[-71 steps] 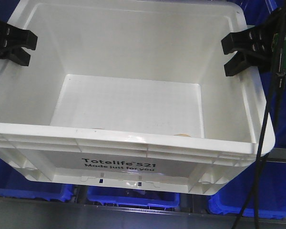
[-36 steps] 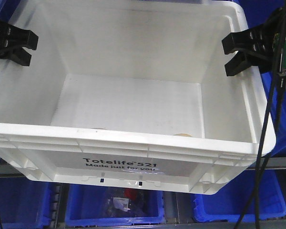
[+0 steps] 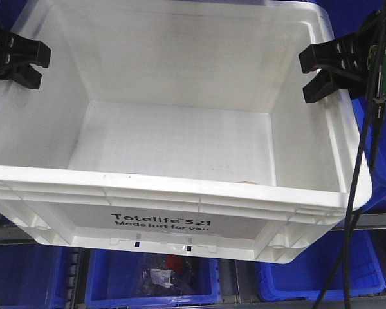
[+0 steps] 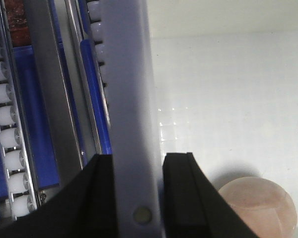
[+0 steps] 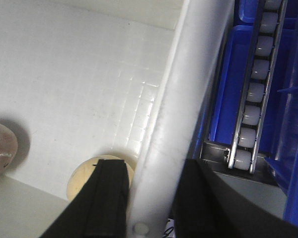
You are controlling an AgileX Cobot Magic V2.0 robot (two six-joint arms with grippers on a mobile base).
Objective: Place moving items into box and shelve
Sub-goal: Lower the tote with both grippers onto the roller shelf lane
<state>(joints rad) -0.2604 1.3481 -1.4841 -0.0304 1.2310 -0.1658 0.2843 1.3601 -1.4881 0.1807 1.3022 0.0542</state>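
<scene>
The left gripper (image 3: 16, 56) is clamped on the left wall of the white box (image 3: 180, 183), its jaws pinched onto the rim, and the box hangs in front of the blue bins (image 3: 151, 280) of the shelving. Half a second ago those bins sat a touch higher in view; the box has barely shifted since. Inside, a pale pink ball (image 4: 258, 206) and a cream round item (image 5: 82, 183) rest on the floor, and the right gripper (image 3: 328, 67) grips the right wall just as tightly.
</scene>
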